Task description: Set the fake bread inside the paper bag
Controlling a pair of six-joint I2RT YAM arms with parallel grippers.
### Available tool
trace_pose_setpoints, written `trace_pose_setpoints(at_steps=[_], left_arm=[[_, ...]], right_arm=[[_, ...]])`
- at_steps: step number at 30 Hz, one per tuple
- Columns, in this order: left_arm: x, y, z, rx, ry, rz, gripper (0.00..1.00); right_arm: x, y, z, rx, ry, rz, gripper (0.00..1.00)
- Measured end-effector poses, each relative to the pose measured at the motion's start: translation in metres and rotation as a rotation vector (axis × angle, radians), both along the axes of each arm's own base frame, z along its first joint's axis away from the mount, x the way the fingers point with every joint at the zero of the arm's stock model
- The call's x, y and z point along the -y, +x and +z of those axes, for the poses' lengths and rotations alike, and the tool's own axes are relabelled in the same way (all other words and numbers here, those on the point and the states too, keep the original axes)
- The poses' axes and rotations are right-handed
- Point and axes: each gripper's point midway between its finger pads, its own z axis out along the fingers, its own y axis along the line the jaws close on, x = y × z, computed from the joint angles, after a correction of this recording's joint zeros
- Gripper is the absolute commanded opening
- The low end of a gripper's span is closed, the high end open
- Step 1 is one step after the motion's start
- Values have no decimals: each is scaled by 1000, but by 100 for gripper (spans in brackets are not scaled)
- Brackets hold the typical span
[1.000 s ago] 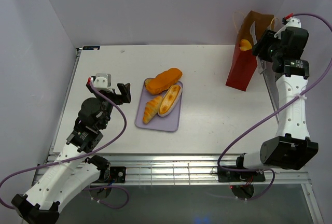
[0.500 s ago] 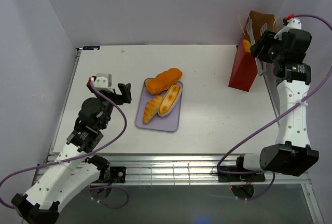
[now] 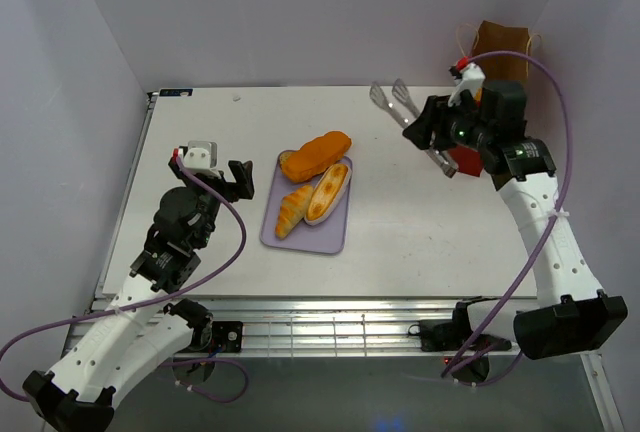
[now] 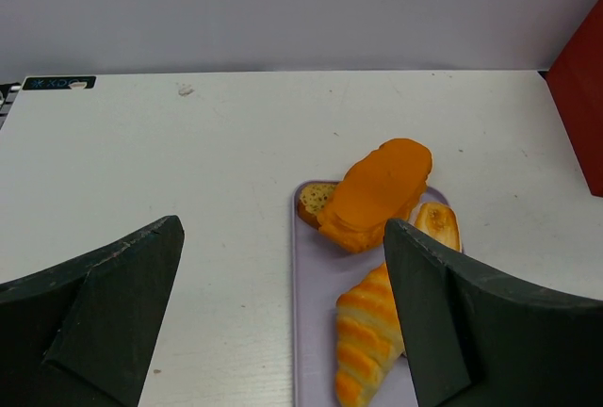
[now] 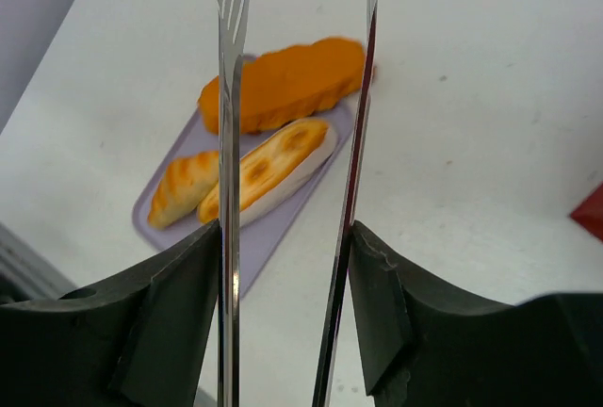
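Observation:
The fake bread lies on a lavender tray point(image 3: 312, 240): a long orange loaf point(image 3: 316, 155), a split bun point(image 3: 329, 192) and a croissant point(image 3: 292, 212). In the left wrist view a small seeded slice point(image 4: 316, 202) sticks out from under the loaf point(image 4: 377, 190). The paper bag point(image 3: 492, 40) stands at the far right, mostly hidden behind my right arm. My right gripper point(image 3: 432, 134) is shut on thin metal tongs point(image 3: 392, 98), which are spread and empty, pointing left above the table. My left gripper point(image 3: 238, 180) is open and empty, just left of the tray.
The right wrist view looks between the tong arms point(image 5: 229, 143) at the tray point(image 5: 273, 228) with loaf point(image 5: 283, 82), bun point(image 5: 268, 170) and croissant point(image 5: 181, 190). The bag's red side shows at the right edge of the left wrist view point(image 4: 579, 96). Walls enclose the white table point(image 3: 400, 222).
My right arm swung from the bag's mouth left and down over the table with the tongs. The yellow piece seen at the bag's mouth now barely shows. The left arm has not moved.

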Motion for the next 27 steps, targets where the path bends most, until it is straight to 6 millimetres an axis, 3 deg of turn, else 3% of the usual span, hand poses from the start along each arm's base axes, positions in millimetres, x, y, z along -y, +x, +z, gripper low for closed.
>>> trace_pose_setpoints(at_steps=[3,6,14,19,27], left_arm=[[-1,0,-2,-3,2,8,98],[-2,1,-4,-6,5,13,98],[-3,1,-4,-6,8,15,98],[-2,1,-4,-8,9,15,98],[-2,1,-4,-8,9,15,98]], right_arm=[[-45,-25,-36,-84,-27,142,59],[-72,-48,-69,-161,-60,228,59],[-102,-100,-139,-320,-124,323,59],[-122,-124,-155,-356,-154,377,58],[-148,-142,-151,-357,-125,406,58]])
